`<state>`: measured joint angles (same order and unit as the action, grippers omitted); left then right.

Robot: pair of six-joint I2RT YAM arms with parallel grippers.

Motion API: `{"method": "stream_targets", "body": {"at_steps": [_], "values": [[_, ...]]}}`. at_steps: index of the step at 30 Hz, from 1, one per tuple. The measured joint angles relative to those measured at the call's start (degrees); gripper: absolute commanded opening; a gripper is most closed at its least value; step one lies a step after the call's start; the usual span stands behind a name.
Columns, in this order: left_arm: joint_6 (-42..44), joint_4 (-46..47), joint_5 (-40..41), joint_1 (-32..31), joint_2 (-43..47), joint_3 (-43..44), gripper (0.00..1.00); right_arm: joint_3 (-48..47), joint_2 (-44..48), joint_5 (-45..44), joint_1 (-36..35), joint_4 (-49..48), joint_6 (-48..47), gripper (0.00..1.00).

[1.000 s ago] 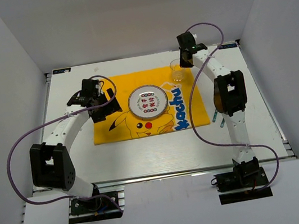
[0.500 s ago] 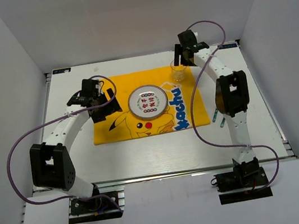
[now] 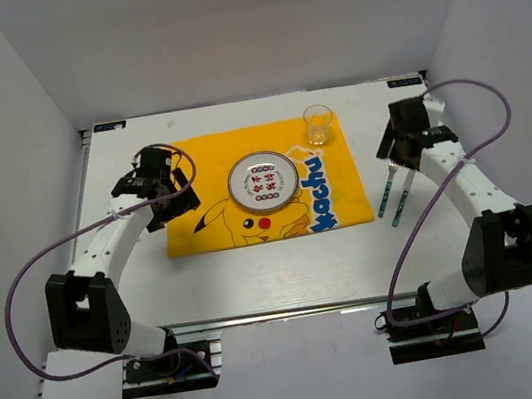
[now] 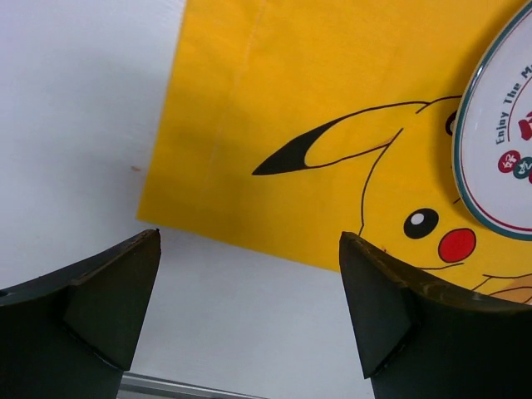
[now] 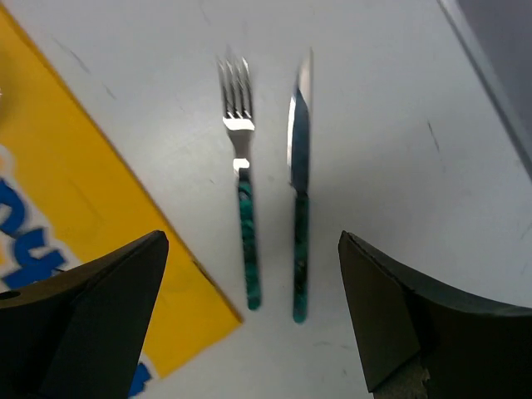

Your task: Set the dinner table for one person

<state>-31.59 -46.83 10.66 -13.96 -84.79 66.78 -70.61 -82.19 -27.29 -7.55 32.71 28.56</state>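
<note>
Right jaws: released, spread wide, nothing in them. A second ago they were clenched at the glass. They have let go, and the arm has swung off to the right.

Directly under the gap now are the fork and the knife. They lie side by side, apart, flat on the bare surface, with tines and blade tip pointing away from the jaws. The edge of the cloth runs under the left finger. The glass is well off to the left of these jaws, upright and alone on the cloth's far right corner.

My read: the drink is placed, and the cutlery is still off the cloth, so it is likely next.

Left jaws: also released and empty, shifted slightly outward. They hover over the cloth's left near corner, with the rim of the plate beyond the right finger.

Materials:
- **Fork and knife:** shiny steel heads and marbled green handles. They are thin and lie low, probably awkward to pinch.
- **Glass:** clear, short tumbler. Contents: cannot tell.
- **Plate:** round, glossy white, green rim line, printed centre.
- **Cloth:** thin yellow fabric with a cartoon print, lying flat.
- **Surface:** white, smooth, rectangular; it carries everything.
</note>
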Motion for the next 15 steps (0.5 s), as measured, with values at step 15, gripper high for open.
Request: {"method": "stream_targets", "body": {"at_steps": [15], "values": [[-0.5,0.6,1.8,0.0,7.7,-0.9,0.98,21.7,-0.2,3.6,4.9,-3.0,4.3,0.70]]}}
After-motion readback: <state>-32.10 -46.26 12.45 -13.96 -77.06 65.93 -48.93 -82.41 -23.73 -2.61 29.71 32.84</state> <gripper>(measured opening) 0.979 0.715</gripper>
